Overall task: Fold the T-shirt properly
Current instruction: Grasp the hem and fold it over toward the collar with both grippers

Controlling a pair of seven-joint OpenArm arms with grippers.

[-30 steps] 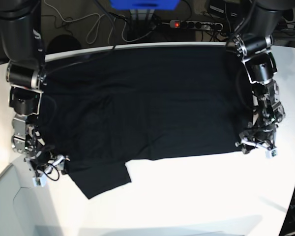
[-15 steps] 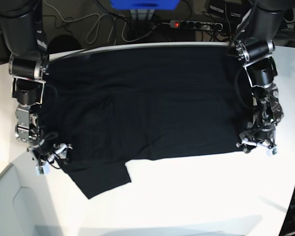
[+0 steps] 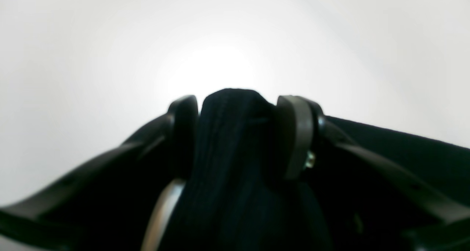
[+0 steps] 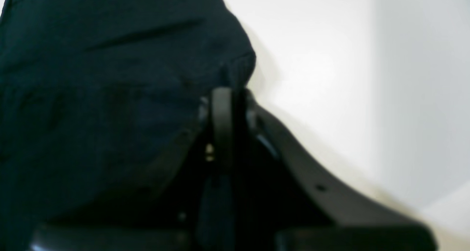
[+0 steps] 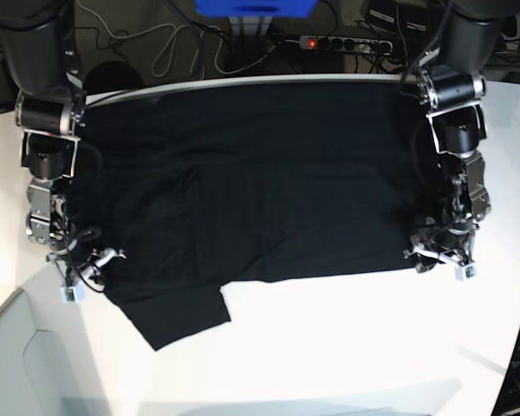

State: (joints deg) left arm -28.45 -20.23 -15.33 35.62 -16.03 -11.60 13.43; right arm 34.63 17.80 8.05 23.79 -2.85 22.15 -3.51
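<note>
Since a second ago your right gripper (image 5: 85, 276) has slid in along the desk's left edge and pinched down; the cloth at that corner has drawn in a little. Your left gripper (image 5: 438, 257) has crept slightly inward at the right edge.

The T-shirt (image 5: 251, 182) lies spread, plain black side up, over the far half of the desk (image 5: 347, 347), its long axis running left to right. One sleeve (image 5: 178, 316) sticks out toward the near edge, on the left.

Right gripper: jaws pressed together on a thin fold of the shirt's edge (image 4: 235, 74). The cloth lies to the inner side of it, bare desk to the outer side.

Left gripper (image 3: 235, 133): jaws moderately apart, a thick bunched ridge of black cloth (image 3: 235, 151) filling the gap between the pads and touching both. It is not yet a hold on the bunch.

Each arm sits at its own near corner of the body of the shirt; the rest of the cloth lies beyond both, toward the far edge. My guess is that a fold would carry the near hem that way.

The base view gives the whole layout but hides the jaws. Only the wrist views show the cloth between the pads.
</note>
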